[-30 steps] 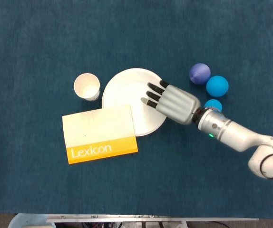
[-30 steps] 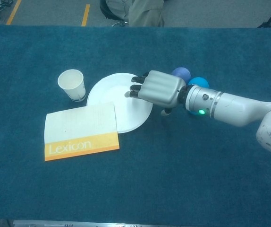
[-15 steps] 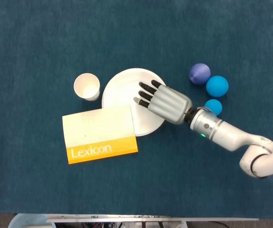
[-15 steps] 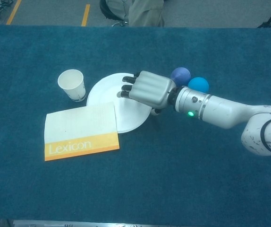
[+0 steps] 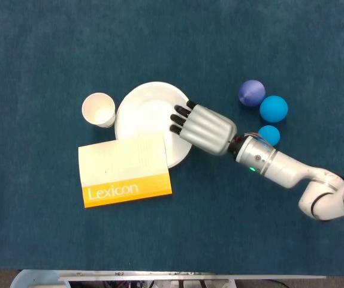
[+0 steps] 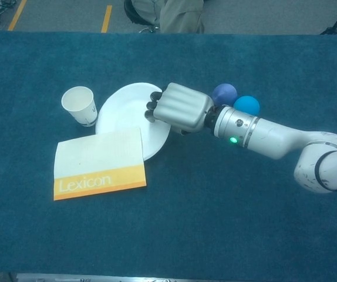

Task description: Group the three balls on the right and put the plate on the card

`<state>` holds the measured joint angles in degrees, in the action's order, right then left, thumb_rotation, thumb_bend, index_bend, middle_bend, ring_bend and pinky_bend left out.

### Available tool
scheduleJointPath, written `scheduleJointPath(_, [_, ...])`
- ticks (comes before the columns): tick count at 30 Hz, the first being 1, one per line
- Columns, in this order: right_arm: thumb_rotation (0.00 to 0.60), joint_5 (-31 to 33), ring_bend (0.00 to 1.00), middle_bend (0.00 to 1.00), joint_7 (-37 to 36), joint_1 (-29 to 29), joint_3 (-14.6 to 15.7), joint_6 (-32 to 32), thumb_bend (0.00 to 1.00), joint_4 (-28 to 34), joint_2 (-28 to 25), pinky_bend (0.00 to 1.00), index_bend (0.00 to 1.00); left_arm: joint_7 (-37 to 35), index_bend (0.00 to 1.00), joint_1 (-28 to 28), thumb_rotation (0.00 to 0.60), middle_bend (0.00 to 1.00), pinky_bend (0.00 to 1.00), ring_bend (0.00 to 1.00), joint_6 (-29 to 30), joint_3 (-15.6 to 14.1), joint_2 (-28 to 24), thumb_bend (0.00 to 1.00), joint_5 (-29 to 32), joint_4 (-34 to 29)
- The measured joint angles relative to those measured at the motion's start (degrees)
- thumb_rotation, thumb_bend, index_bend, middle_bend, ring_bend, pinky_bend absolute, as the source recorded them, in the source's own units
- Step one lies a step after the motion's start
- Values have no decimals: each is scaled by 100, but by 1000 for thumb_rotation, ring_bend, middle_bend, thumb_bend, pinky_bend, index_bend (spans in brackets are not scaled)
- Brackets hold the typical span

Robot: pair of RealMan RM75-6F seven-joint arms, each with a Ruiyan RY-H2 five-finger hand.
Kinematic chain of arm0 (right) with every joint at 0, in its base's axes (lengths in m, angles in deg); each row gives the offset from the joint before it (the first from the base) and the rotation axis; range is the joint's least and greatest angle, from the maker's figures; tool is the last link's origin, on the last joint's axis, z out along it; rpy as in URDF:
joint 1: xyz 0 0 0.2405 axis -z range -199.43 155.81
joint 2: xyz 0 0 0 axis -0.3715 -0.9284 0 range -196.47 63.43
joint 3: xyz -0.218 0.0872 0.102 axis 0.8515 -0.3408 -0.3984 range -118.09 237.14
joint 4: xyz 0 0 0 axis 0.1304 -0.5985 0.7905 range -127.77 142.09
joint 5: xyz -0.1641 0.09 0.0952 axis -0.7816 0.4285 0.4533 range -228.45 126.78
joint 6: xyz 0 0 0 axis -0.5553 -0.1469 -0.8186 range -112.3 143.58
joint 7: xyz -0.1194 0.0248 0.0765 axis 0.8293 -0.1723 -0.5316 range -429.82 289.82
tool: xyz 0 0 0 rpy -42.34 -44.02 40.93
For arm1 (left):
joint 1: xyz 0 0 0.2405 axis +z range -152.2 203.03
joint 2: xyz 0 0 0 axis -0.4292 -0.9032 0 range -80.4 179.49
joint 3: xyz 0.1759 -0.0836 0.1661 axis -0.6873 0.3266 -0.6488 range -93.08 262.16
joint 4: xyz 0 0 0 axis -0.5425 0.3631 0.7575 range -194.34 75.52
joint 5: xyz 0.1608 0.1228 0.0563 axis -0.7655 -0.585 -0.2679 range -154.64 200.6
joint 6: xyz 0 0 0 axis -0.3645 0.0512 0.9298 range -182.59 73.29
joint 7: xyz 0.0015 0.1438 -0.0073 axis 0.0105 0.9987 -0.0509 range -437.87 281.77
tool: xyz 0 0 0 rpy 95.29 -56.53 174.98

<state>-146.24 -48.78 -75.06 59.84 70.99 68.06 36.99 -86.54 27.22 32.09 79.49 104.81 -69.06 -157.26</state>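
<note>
The white plate (image 5: 142, 111) lies left of centre, and the card's upper right corner covers its lower edge. The cream and orange Lexicon card (image 5: 124, 170) sits flat below it. My right hand (image 5: 203, 127) grips the plate's right rim, fingers curled over the top. In the chest view the same hand (image 6: 177, 108) hides the rim of the plate (image 6: 124, 111). Three balls sit close together right of the hand: a purple ball (image 5: 252, 92), a large blue ball (image 5: 273, 108) and a small blue ball (image 5: 269, 134) beside my forearm. My left hand is not visible.
A white paper cup (image 5: 98, 110) stands upright against the plate's left edge. Dark teal cloth covers the whole table (image 5: 52, 228). In the chest view, a seated person's legs (image 6: 174, 14) show beyond the far edge.
My right hand has moved left with the plate. The plate slid further under the card's corner and pushed the cup to the left. The balls stayed put.
</note>
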Motion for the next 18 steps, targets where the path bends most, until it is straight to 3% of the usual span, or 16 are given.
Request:
scheduleJointPath(3, [600, -112, 371, 459, -189, -16, -14, 175, 492, -174, 60, 566, 546, -17, 357, 7, 600, 311, 195, 271, 13, -4, -7, 436, -6, -2])
scheduleJointPath(7, [600, -172, 390, 468, -378, -19, -26, 266, 491, -203, 0, 587, 564, -40, 357, 2, 600, 311, 195, 271, 4, -7, -3, 435, -16, 4])
scheduleJointPath(18, [600, -153, 395, 468, -486, 51, -141, 442, 483, 550, -862, 589, 564, 26, 357, -81, 600, 311, 195, 271, -86, 9, 26, 436, -56, -45])
